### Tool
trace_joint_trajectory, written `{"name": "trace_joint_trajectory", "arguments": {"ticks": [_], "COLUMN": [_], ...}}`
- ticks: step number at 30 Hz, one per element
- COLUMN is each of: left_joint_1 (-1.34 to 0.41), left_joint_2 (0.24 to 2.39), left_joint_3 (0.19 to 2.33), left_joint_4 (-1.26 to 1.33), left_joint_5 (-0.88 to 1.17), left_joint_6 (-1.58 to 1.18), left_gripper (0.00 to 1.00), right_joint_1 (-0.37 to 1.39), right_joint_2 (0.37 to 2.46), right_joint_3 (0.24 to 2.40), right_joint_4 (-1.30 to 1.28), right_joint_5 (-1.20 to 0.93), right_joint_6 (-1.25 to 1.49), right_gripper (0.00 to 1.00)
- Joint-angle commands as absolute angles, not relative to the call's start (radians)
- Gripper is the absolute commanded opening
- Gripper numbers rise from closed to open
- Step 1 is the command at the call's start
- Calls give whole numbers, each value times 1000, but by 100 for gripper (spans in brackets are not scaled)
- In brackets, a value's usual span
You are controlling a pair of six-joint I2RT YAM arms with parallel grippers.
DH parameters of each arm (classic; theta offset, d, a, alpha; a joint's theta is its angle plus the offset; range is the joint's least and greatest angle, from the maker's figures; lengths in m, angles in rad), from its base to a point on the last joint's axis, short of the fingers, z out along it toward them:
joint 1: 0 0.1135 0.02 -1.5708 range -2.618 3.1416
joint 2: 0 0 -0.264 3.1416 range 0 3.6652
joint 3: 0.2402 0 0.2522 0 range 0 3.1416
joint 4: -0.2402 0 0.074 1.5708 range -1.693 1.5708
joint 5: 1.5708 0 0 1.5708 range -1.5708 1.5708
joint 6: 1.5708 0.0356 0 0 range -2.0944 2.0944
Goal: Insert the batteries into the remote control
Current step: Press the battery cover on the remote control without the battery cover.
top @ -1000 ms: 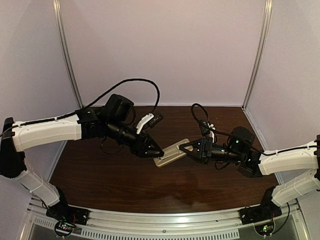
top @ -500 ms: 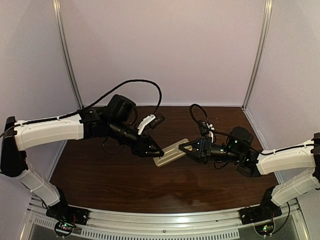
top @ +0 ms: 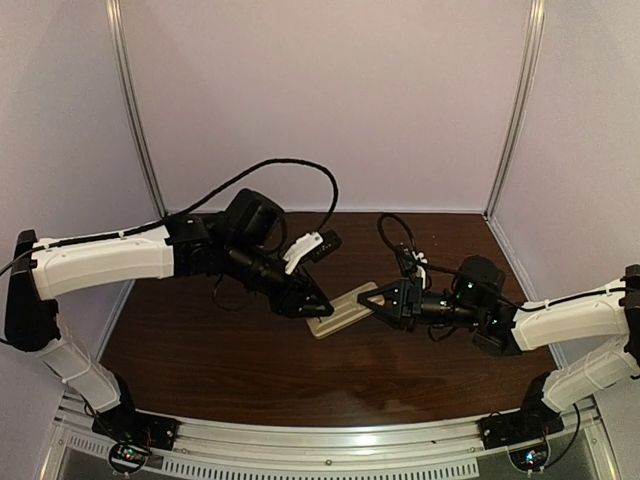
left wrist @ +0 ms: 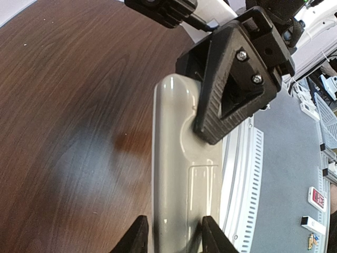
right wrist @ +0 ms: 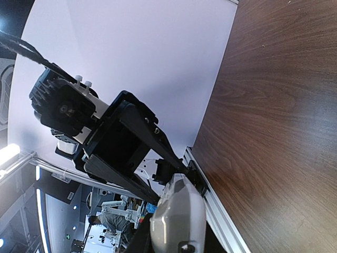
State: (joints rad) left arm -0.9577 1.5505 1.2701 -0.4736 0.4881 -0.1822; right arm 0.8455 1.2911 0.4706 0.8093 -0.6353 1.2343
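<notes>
The remote control point(top: 343, 308) hangs above the brown table, held at its right end, with its plain grey-beige back point(left wrist: 184, 174) facing up. My left gripper point(top: 317, 307) is partly open around its near-left end; its fingertips point(left wrist: 138, 238) stand loosely on either side. My right gripper point(top: 376, 300) is shut on the far-right end, and one of its black triangular fingers point(left wrist: 231, 84) lies over the back. In the right wrist view the remote's rounded end point(right wrist: 177, 219) fills the space between my fingers, with the left gripper point(right wrist: 124, 150) behind it. A closed cover outline point(left wrist: 204, 197) shows on the back. The batteries are out of view.
The dark wood table point(top: 250, 360) lies below both arms, with pale walls at the back and sides and a metal rail point(top: 330, 445) at the near edge. A black cable point(top: 300, 170) loops above the left arm.
The left wrist has moved slightly right, and the right gripper has stayed almost still. The remote stays held by the right gripper.
</notes>
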Motion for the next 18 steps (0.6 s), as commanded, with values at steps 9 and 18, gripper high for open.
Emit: {"name": "trace_joint_trajectory", "arguments": {"ticks": [9, 18], "left_joint_1": [-968, -971], "left_joint_2": [1552, 1547], "left_joint_3": [1225, 1215], "left_joint_4": [-609, -633], "left_joint_5": [393, 368], "left_joint_6": [-105, -85], "left_gripper": [39, 39], "right_joint_1": [834, 822], "right_joint_2": [1236, 1242], "right_joint_3": [508, 501], "right_joint_4": [944, 999], "right_joint_5": [-666, -683], "right_joint_6": [1237, 1275], "right_gripper": [0, 0]}}
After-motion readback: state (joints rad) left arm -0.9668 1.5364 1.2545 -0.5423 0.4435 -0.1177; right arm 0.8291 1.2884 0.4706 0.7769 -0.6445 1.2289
